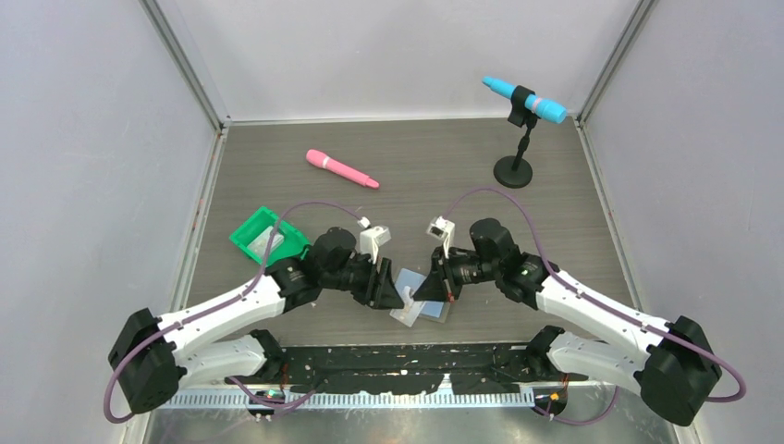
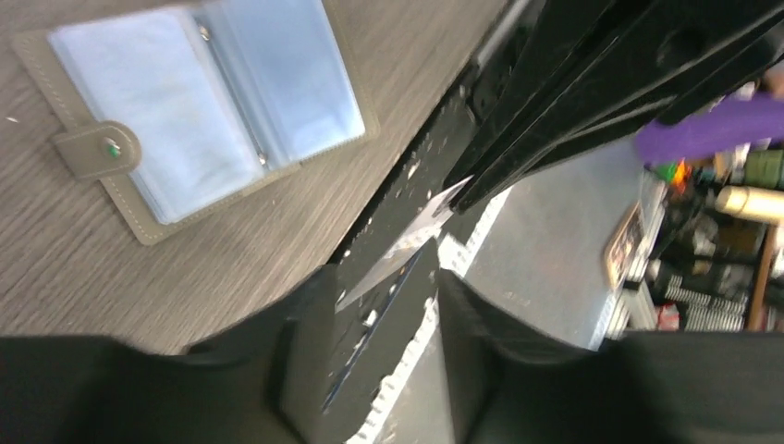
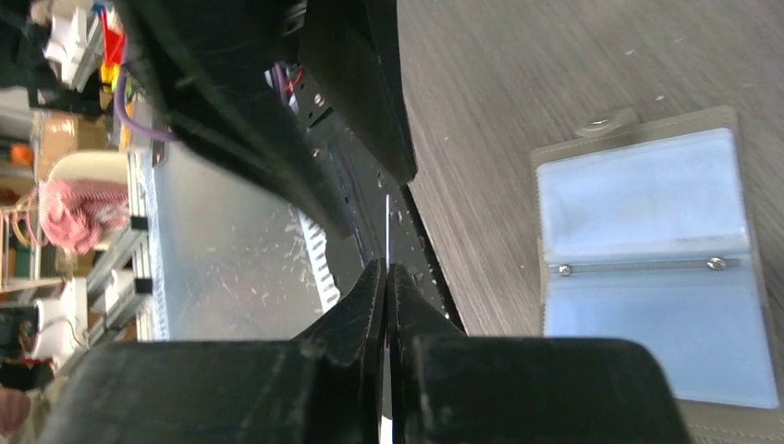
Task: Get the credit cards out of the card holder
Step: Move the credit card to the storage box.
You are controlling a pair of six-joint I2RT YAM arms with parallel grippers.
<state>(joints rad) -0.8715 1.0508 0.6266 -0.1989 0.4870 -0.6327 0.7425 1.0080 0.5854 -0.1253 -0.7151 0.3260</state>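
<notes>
Credit card (image 2: 407, 245) first: we see one thin, pale credit card up in the air, above the near part of the table (image 1: 416, 166), right where the two arms meet. The right gripper (image 3: 386, 268) is squeezed tight on it. Its two black fingers pinch one end of the card. The left gripper (image 2: 384, 277) is loose. Its fingers stand apart, and the card pokes into the gap between them. We cannot tell if either of those fingers touches the card.

The thing that matters most is how the card lies. Its long side runs from the right gripper's tips straight toward the left gripper, so the two grippers face each other with the card between them. From the right wrist we see the card edge-on, like a thin white line. Both arms are just as near to it, but only the right one holds it. We think the next move must slide the card along its own flat side, out of that gap, so it does not bump a finger and bend.

The card looks whitish and very thin. The card holder (image 2: 194, 102) lies open and flat on the table, just beside and below the grippers. It is grey, with a snap tab and pale blue see-through pockets. We cannot tell if more cards sit inside. The green tray (image 1: 246, 227) sits on the left arm's side.
</notes>
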